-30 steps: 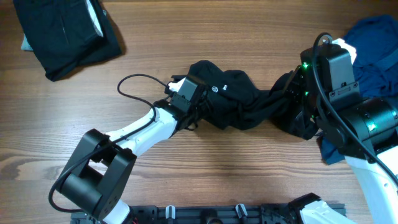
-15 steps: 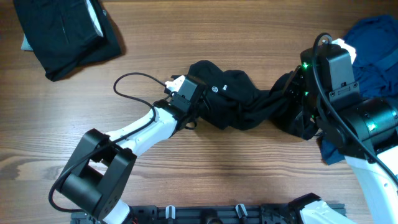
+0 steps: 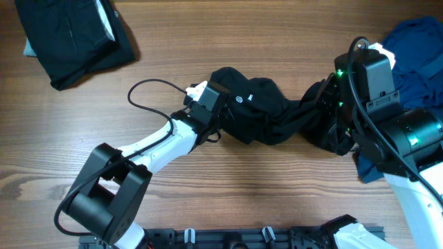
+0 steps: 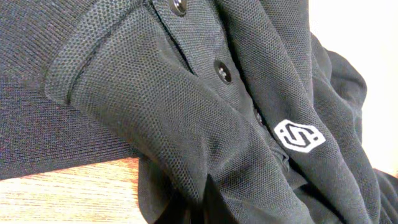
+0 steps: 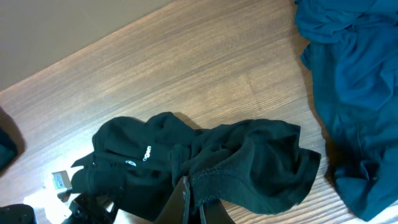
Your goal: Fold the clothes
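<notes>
Black shirt (image 3: 266, 114): bunched into a long, crumpled rope across the middle of the counter (image 3: 228, 200), strung between your two hands.

Left hand (image 3: 220, 119): at the shirt's left end, jaws closed tight with a fold of the fabric pinched between them. Your left wrist view shows the button placket (image 4: 222, 70) and the white logo (image 4: 298, 135) just above the pinch.

Right hand (image 3: 331, 121): at the shirt's right end, jaws clamped narrow on a stitched hem (image 5: 249, 163), which hangs in a loose flap from the fingers (image 5: 184, 198).

Dark blue garment (image 3: 415, 48): heaped at the counter's right edge, partly under your right arm, just beside the shirt's end.

Folded black garment (image 3: 73, 38): far left corner, well apart from both hands.
</notes>
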Tool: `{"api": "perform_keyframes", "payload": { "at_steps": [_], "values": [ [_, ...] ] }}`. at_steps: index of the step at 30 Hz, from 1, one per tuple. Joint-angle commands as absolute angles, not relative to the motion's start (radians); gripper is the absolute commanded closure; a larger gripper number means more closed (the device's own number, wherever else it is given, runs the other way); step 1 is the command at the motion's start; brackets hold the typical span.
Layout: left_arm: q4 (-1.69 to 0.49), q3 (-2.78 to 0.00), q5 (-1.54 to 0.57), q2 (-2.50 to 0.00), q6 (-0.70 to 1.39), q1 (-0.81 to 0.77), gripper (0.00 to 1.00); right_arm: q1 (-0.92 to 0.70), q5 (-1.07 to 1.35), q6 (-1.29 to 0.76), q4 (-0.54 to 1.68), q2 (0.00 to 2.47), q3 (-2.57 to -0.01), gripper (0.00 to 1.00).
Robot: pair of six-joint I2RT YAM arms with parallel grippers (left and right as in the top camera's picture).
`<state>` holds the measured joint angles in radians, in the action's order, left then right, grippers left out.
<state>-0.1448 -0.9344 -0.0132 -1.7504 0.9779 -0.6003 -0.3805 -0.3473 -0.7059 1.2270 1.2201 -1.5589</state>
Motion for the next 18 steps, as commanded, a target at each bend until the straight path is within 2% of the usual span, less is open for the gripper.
{"api": "perform_keyframes", "payload": {
  "at_steps": [1,6,18],
  "values": [
    [-0.155,-0.945,-0.018,-1.757,0.965,-0.598,0.96,-0.376,-0.34,-0.707,1.225,1.225,-1.582,0.96],
    [-0.22,-0.945,-0.017,-1.666,0.866,-0.598,0.96,-0.376,-0.34,-0.707,1.221,1.225,-1.582,0.96],
    [-0.442,-0.945,0.112,-1.147,0.731,-0.598,0.96,-0.376,-0.34,-0.706,1.159,1.219,-1.583,0.96]
  ]
}}
